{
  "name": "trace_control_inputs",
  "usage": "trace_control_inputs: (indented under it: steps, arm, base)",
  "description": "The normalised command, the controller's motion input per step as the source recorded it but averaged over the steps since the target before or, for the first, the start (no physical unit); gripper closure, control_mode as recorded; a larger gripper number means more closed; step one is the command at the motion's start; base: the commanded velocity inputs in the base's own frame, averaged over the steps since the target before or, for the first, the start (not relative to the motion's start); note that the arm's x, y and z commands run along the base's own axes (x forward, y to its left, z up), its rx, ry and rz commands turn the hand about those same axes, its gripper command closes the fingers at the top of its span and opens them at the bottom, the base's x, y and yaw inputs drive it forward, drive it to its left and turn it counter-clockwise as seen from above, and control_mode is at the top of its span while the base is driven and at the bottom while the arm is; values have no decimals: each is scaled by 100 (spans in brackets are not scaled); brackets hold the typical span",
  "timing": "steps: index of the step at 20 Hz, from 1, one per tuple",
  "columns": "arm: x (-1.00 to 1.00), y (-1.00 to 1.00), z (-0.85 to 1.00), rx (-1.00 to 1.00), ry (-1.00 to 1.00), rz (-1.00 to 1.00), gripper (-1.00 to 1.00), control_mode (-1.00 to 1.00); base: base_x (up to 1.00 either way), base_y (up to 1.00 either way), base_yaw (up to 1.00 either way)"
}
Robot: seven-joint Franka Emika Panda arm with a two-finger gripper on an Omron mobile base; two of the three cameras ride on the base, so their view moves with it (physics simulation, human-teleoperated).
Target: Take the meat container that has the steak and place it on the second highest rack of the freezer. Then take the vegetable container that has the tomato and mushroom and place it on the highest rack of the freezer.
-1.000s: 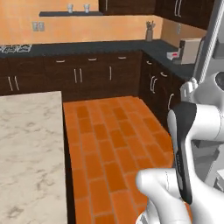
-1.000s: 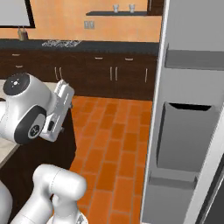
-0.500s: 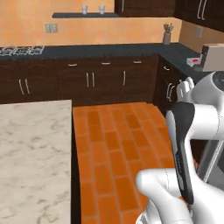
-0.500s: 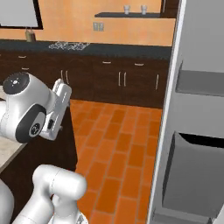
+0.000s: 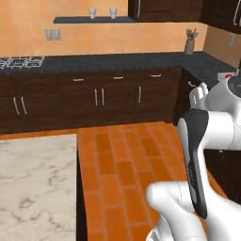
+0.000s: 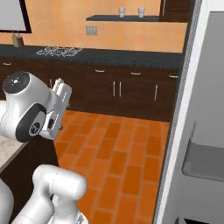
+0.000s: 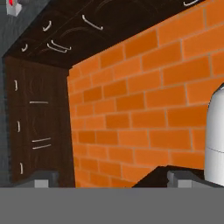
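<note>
Counts, kitchen

Two cups [image 5: 92, 12] on one wall shelf [image 5: 92, 20]; one stove [image 5: 19, 61]; one utensil holder [image 5: 189, 44]; one marble table [image 5: 33, 183]; one freezer [image 6: 199, 131].

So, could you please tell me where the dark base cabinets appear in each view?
Left base view: the cabinets run across the middle, under the counter.
Right base view: the cabinets cross the upper middle.
Hand view: the cabinets run down the left side and along the top.
Shared landmark: the orange brick floor at their foot.
</note>
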Motion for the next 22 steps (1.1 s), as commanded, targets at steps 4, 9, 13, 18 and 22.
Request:
trace_control_inputs:
  steps: [4, 9, 13, 18, 22]
  arm:
    - [0, 0, 0, 0, 0, 0, -100, 100]
    - [0, 0, 0, 0, 0, 0, -100, 100]
    - [0, 0, 0, 0, 0, 0, -100, 100]
    - [0, 0, 0, 0, 0, 0, -100, 100]
    - [0, 0, 0, 0, 0, 0, -100, 100]
  base:
    - [100, 0, 0]
    - [100, -5, -1]
    - [77, -33, -50]
    - [30, -12, -75]
    - [31, -1, -77]
